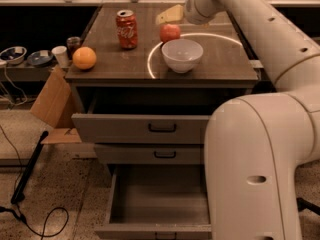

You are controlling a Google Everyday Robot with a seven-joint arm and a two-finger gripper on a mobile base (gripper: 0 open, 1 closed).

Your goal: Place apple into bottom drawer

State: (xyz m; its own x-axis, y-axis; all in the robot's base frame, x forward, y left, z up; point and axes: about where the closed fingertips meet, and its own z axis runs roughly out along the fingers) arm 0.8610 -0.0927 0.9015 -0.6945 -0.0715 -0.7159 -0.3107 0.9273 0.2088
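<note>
The apple [170,32], red-pink, sits on the cabinet top just behind a white bowl [182,55]. My gripper [168,15] is right above and behind the apple, close to it, at the end of the pale arm that reaches in from the upper right. The bottom drawer [159,196] is pulled fully out and its grey inside shows nothing in it. My arm's large elbow [255,169] covers the drawer's right part.
A red soda can [127,29] stands left of the apple. An orange fruit [84,58] lies at the top's left edge. The top drawer [142,128] is pulled partly out, the middle drawer [150,154] is shut. Cardboard [50,101], a black pole and cables lie on the floor to the left.
</note>
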